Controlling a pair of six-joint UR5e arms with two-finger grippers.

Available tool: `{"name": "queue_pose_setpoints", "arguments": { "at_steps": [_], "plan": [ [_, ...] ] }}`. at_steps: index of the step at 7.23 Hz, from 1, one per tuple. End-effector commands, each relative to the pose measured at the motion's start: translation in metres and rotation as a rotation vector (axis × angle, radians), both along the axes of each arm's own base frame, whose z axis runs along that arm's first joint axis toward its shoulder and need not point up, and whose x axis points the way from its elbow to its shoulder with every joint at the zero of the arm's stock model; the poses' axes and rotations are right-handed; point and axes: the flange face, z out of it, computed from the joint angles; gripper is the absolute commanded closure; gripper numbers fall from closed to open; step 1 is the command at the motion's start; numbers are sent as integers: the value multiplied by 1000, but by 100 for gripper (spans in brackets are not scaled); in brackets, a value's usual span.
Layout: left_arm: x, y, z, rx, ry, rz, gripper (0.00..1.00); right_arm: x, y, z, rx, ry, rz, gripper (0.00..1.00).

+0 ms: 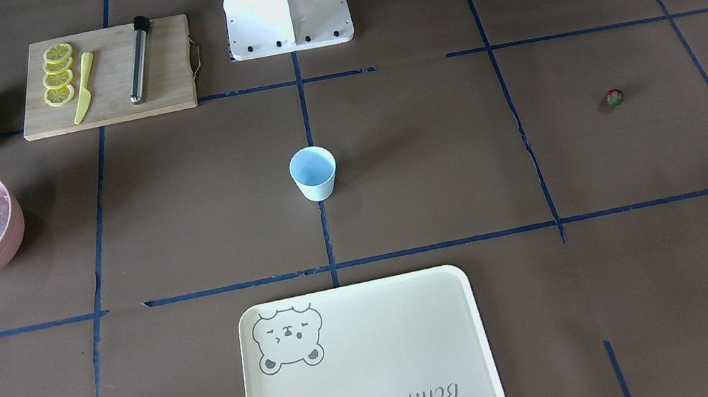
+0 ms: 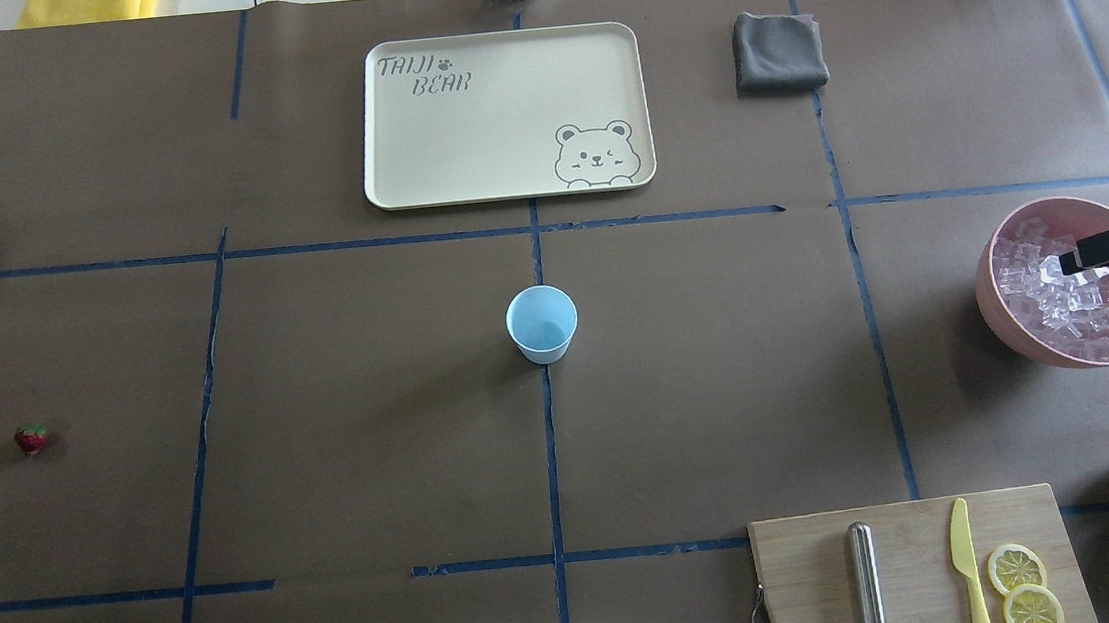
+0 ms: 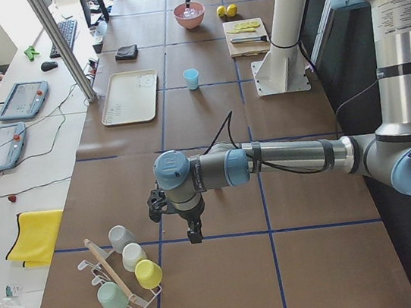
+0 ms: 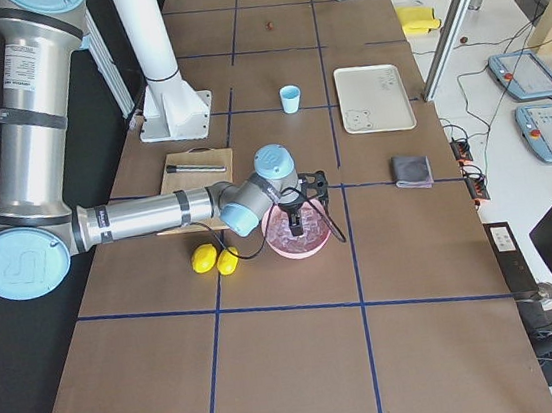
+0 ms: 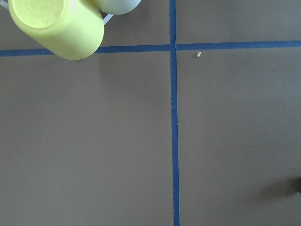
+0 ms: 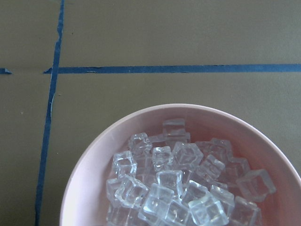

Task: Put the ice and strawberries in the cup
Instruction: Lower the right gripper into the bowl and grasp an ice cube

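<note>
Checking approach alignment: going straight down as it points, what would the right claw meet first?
Probably the ice heaped in the pink bowl; the right claw hangs right over it, though exact height is unclear.

Brown table point(image 2: 323, 422), blue tape grid point(image 2: 551, 472)

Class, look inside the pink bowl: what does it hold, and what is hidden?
Clear ice cubes, heaped together, fill the pink bowl. Its floor and whatever lies beneath the heap are covered.

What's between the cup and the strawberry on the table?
Only bare brown table, crossed by one blue tape line, lies between the cup and the strawberry. The overhead view shows this.
</note>
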Motion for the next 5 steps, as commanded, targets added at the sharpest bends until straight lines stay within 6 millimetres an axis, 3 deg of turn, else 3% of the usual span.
{"name": "queue_pose_setpoints", "arguments": {
  "at_steps": [1, 5],
  "plan": [
    [0, 0, 1, -1, 0, 0, 0, -16, 7, 3, 19, 52, -5, 7],
    [1, 0, 1, -4, 0, 0, 0, -26, 19, 13, 14, 85, -27, 14]
  ]
}}
